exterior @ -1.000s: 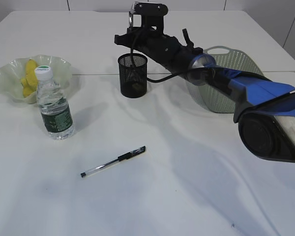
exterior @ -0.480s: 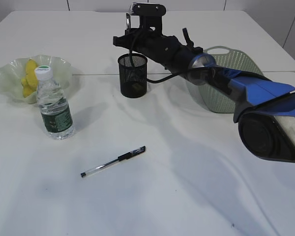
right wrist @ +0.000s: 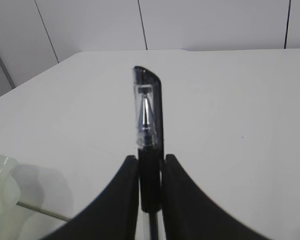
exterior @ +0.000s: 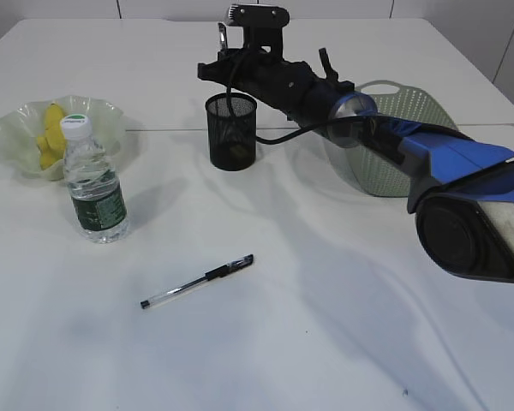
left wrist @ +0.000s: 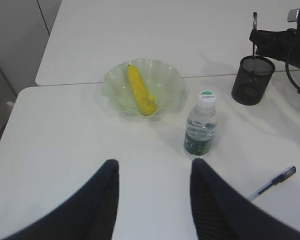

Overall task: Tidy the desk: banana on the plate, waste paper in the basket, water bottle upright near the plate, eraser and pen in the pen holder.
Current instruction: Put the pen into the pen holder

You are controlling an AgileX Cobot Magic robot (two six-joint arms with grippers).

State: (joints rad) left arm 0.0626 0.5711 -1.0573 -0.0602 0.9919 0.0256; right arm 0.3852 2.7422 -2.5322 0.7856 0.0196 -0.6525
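Note:
My right gripper (right wrist: 151,157) is shut on a black-capped pen (right wrist: 149,110), held upright over the black mesh pen holder (exterior: 232,133); its cap pokes up above the fingers (exterior: 224,36). A second pen (exterior: 197,281) lies on the desk (exterior: 325,325) in front. The banana (exterior: 50,128) lies in the pale green plate (exterior: 111,116), and the water bottle (exterior: 94,188) stands upright beside it. Something small and pale shows through the holder's mesh; I cannot tell if it is the eraser. The waste paper is out of view. My left gripper (left wrist: 153,165) hangs open over bare desk, short of the bottle (left wrist: 200,127).
The sage-green basket (exterior: 411,111) stands at the back right, partly behind my right arm, which stretches across from the right edge. A seam crosses the desk behind the holder. The desk's far edge lies behind the plate.
The right gripper and its pen have shifted slightly left over the holder. The left gripper, bottle, banana and loose pen have not moved.

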